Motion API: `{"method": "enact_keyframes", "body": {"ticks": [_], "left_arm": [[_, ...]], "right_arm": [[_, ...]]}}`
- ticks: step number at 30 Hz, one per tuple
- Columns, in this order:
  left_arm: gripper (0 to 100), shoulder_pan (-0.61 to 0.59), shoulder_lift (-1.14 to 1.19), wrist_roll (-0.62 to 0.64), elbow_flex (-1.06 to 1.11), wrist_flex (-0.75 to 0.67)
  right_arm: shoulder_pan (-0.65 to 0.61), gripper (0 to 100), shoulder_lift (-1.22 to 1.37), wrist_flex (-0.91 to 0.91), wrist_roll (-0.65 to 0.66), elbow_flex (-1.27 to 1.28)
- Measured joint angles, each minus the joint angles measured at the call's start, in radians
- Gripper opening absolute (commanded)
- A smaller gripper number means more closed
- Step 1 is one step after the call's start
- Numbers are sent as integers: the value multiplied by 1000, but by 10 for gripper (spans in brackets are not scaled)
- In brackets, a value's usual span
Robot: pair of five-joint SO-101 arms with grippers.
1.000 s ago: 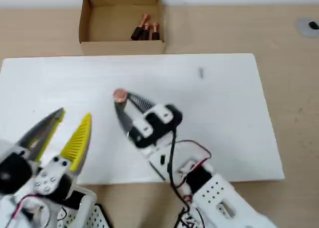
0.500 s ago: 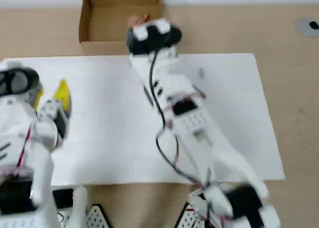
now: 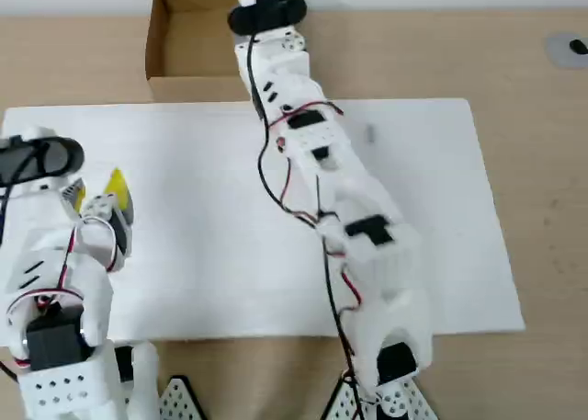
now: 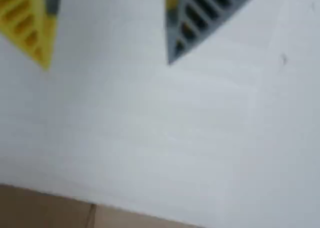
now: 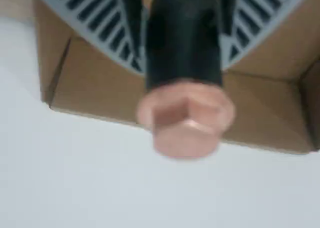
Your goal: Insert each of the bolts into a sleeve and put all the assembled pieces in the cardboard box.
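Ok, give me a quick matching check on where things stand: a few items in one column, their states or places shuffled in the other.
Column one:
1. left gripper
2. right gripper
3. bolt head
4. cardboard box

Column two:
A. copper, poking out of the black sleeve
B. brown, past the far edge of the white sheet
C. open, above the white sheet
D. shut on the black sleeve

Pairs: 1-C; 2-D; 3-A; 4-B.
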Motion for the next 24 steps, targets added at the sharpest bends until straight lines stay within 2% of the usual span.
{"method": "enact_keyframes", "body": {"ticks": [9,19,24], "left_arm": [[167,0,-87,0,89,0],[167,5,-110,-2,117,34],[166,5,-110,0,117,71]], "right_arm": [[12,9,402,192,0,-531],[66,9,651,351,3,-868],[71,102,704,451,3,-991]]}}
